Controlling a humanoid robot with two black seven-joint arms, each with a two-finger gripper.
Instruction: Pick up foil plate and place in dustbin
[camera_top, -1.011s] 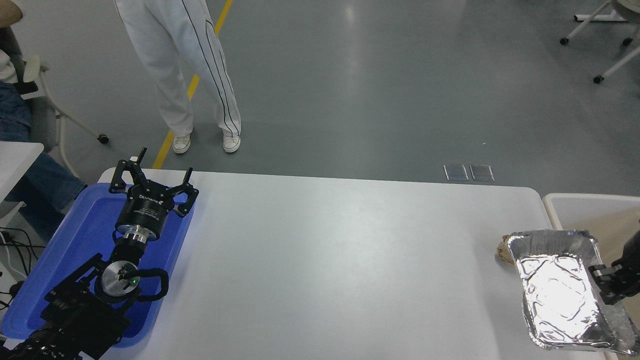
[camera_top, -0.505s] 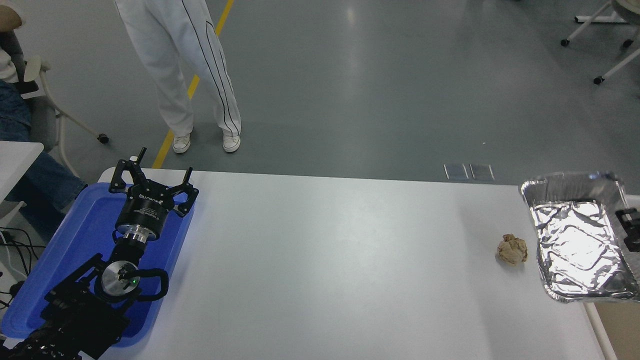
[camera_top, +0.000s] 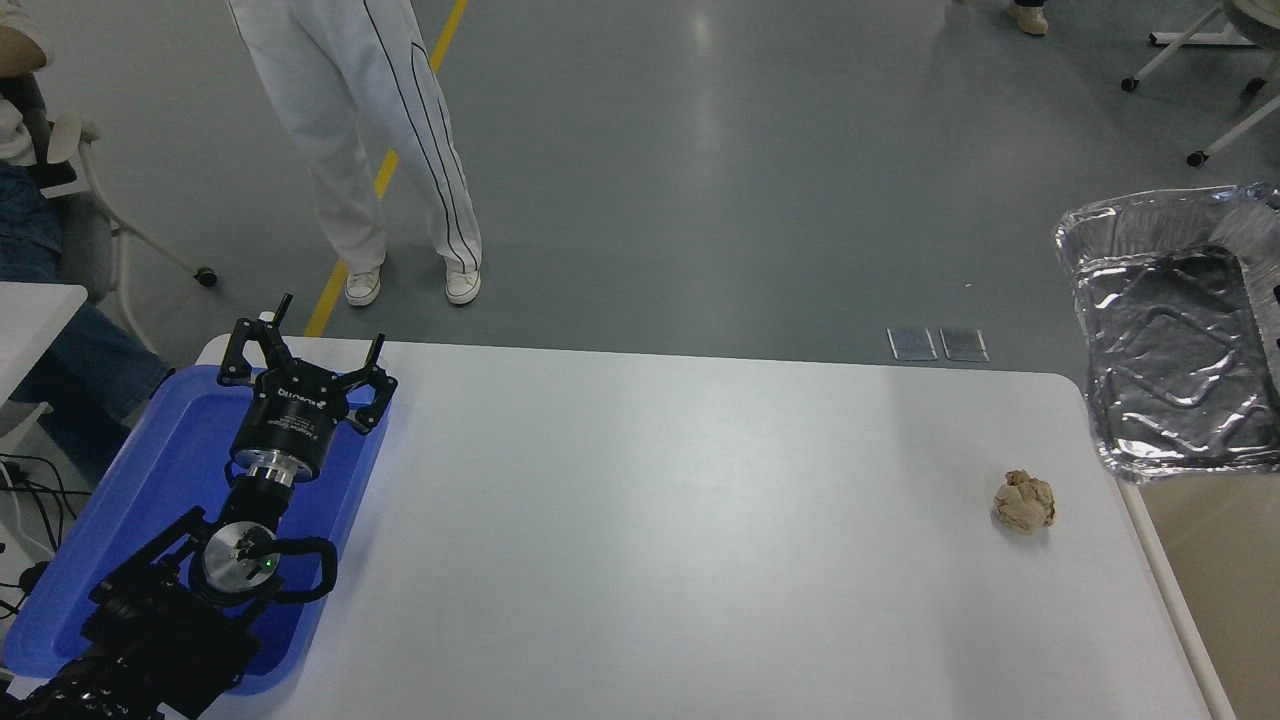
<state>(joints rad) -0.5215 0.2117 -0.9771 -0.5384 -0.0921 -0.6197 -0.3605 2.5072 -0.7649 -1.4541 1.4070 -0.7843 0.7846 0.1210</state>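
The foil plate (camera_top: 1170, 340) is a shiny crinkled silver tray. It hangs in the air at the right edge, tilted, above the table's far right corner and the dustbin. The dustbin (camera_top: 1165, 585) shows its cream rim and beige inside along the table's right side. My right gripper is out of the picture, so what holds the plate is hidden. My left gripper (camera_top: 305, 352) is open and parked over the blue tray at the lower left.
A small crumpled tan paper ball (camera_top: 1025, 500) lies on the white table (camera_top: 650, 520) near its right side. A blue plastic tray (camera_top: 165, 480) sits at the left edge. A person (camera_top: 370, 150) in white trousers stands beyond the table's far left.
The foil plate has risen from the table's near right and moved up and away over the dustbin. The right gripper has left the picture. The paper ball is now uncovered.
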